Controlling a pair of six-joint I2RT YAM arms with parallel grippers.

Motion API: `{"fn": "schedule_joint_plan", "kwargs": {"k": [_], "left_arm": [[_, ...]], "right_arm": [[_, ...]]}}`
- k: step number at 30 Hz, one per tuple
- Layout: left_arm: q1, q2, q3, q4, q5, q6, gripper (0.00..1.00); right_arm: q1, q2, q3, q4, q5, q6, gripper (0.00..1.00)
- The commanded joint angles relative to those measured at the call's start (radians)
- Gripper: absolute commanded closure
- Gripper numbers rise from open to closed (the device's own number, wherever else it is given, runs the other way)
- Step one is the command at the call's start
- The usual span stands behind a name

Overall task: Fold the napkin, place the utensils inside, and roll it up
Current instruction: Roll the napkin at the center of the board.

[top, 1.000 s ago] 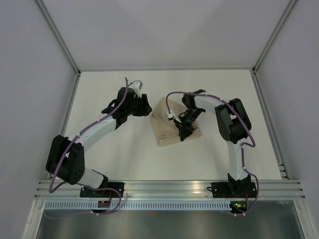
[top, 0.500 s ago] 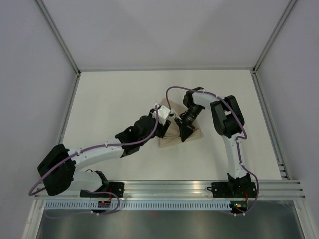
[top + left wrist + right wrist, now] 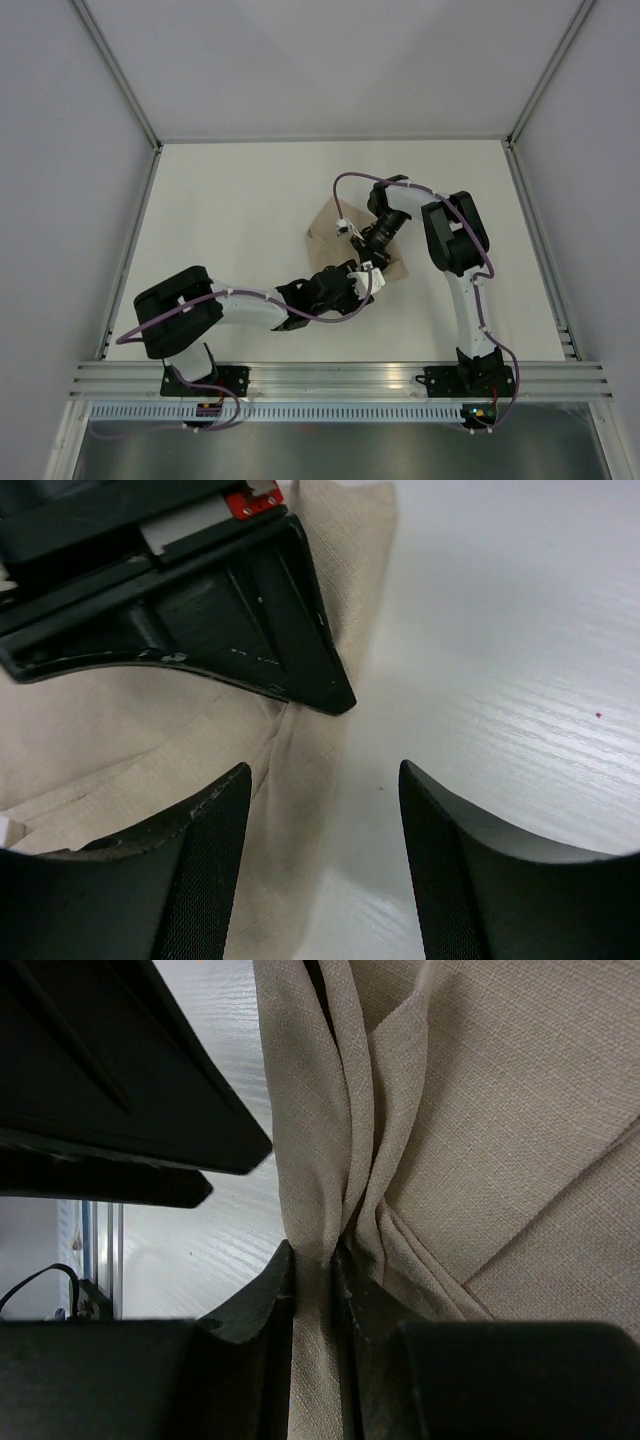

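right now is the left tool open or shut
Open. The left tool shows its fingers standing apart, with the napkin edge and the table between them, clamping nothing.

Top view: the middle of the napkin point(image 3: 322, 228) hides under the left gripper point(image 3: 368, 280) and the right gripper point(image 3: 366, 256). Left wrist view: the napkin runs off the left edge, and the 2 fingers point(image 3: 190, 880) are cut off at the bottom.

Tan napkin point(image 3: 500, 1110) lies folded (edge bunched up).
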Motion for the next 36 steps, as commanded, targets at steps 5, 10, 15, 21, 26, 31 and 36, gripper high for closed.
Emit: {"fn": "schedule_joint_plan", "kwargs": {"k": [5, 10, 15, 21, 26, 31, 36], "left_arm": [[-0.003, 0.12, 0.126, -0.001, 0.037, 0.107, 0.35], [-0.003, 0.17, 0.18, -0.076, 0.029, 0.118, 0.36], [-0.001, 0.197, 0.183, -0.105, 0.029, 0.109, 0.41], [0.005, 0.213, 0.183, -0.142, 0.023, 0.099, 0.41], [0.026, 0.226, 0.192, -0.174, 0.028, 0.092, 0.46], [0.063, 0.22, 0.188, -0.179, 0.057, 0.075, 0.67], [0.08, 0.23, 0.192, -0.177, 0.101, 0.053, 0.82]], "right_arm": [[-0.002, 0.049, 0.019, -0.018, 0.012, -0.024, 0.87], [-0.005, 0.048, 0.018, -0.02, 0.009, -0.028, 0.87], [-0.009, 0.051, 0.022, -0.028, 0.007, -0.033, 0.88], [-0.009, 0.055, 0.027, -0.032, 0.004, -0.037, 0.88], [-0.012, 0.057, 0.03, -0.038, 0.003, -0.04, 0.88], [-0.012, 0.059, 0.03, -0.041, 0.004, -0.04, 0.88], [-0.014, 0.062, 0.035, -0.041, 0.006, -0.036, 0.88]]}}
